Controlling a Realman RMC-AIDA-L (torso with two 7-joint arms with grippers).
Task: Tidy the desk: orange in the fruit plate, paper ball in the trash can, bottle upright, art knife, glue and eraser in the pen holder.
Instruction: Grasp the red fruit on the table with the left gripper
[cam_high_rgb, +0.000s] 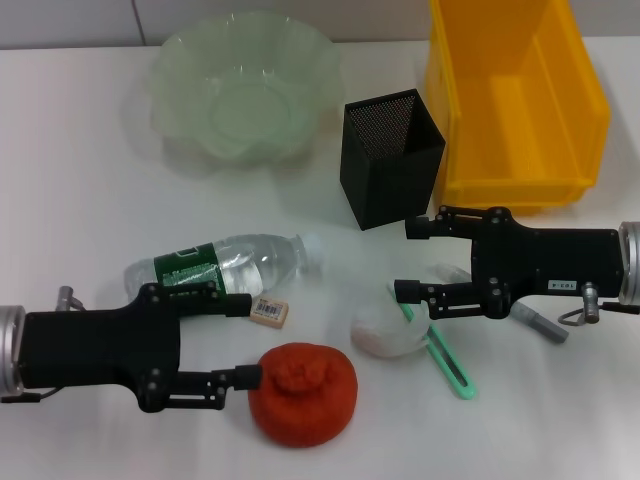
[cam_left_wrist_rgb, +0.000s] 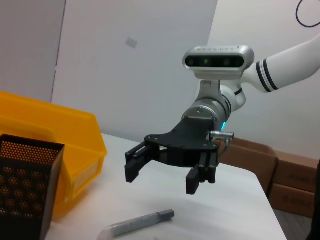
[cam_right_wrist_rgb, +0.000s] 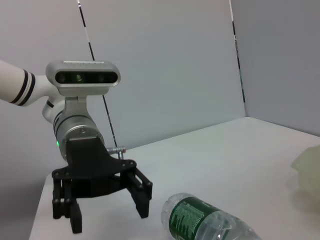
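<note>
Near the front edge of the white table (cam_high_rgb: 80, 120), the orange (cam_high_rgb: 303, 393) is lying just beside the left hand (cam_high_rgb: 245, 340), which is hovering with its fingers spread, the lower fingertip almost touching the fruit. Between those fingers and a little farther back, the eraser (cam_high_rgb: 270, 311) is resting beside the bottle (cam_high_rgb: 225, 266), which is lying on its side with its cap pointing toward the table's middle. Toward the right edge, the right hand (cam_high_rgb: 405, 260) is also hanging with fingers spread wide; below its lower finger the paper ball (cam_high_rgb: 385, 335) is sitting against the green art knife (cam_high_rgb: 440, 360), and the grey glue stick (cam_high_rgb: 540, 322) is lying partly under that arm. Farther back, the black mesh pen holder (cam_high_rgb: 390, 155) is standing upright beside the yellow trash can (cam_high_rgb: 515, 100) at the far right corner, and the pale green fruit plate (cam_high_rgb: 243, 92) is sitting toward the far edge.
</note>
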